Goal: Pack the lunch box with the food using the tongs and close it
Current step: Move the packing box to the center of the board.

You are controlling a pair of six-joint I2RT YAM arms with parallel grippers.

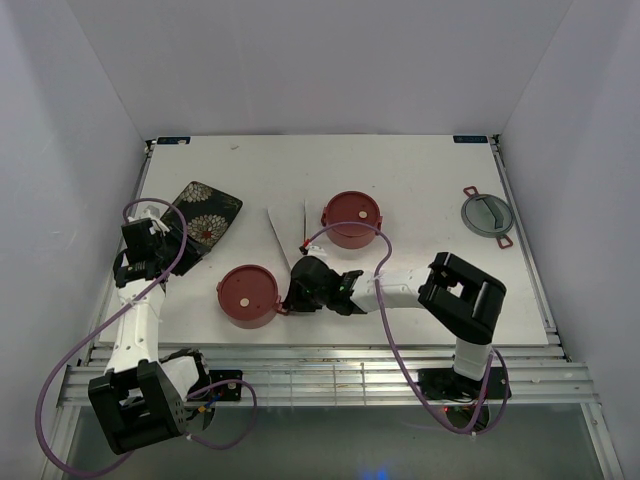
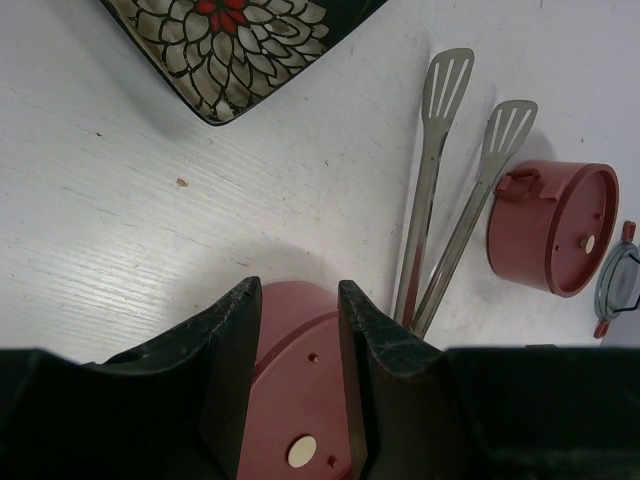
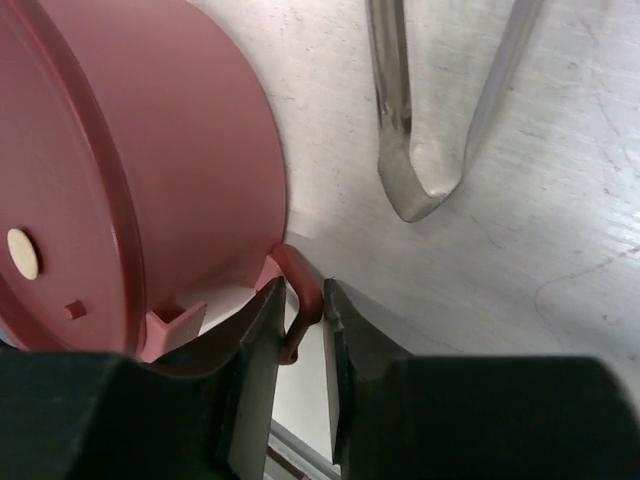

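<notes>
Lunch box, a dusty-red round tiered container, is sitting apart as two lidded tiers: the near tier (image 1: 249, 295) by the arms and the far tier (image 1: 353, 218) mid-table. The thin silver metal tongs (image 1: 288, 235) are lying untouched between them, their joined end pointing at the near tier.

The right gripper (image 3: 303, 300) is pinching the small side handle (image 3: 297, 305) of the near tier, a finger seeming to press on each side of it. The left gripper (image 2: 297, 300) is hovering with its fingers apart and nothing between them, near the dark square floral plate (image 1: 205, 215).

Judging by this, the opening step is in hand: both flat lids are on and nothing is packed. The next move probably calls for steadying or shifting this tier by its thin handle without slipping, then freeing a lid.

No food is showing in any view. The right wrist view is cutting off most of the near tier. A grey round metal disc with red tabs (image 1: 487, 213) is lying far right; its role is unclear.
</notes>
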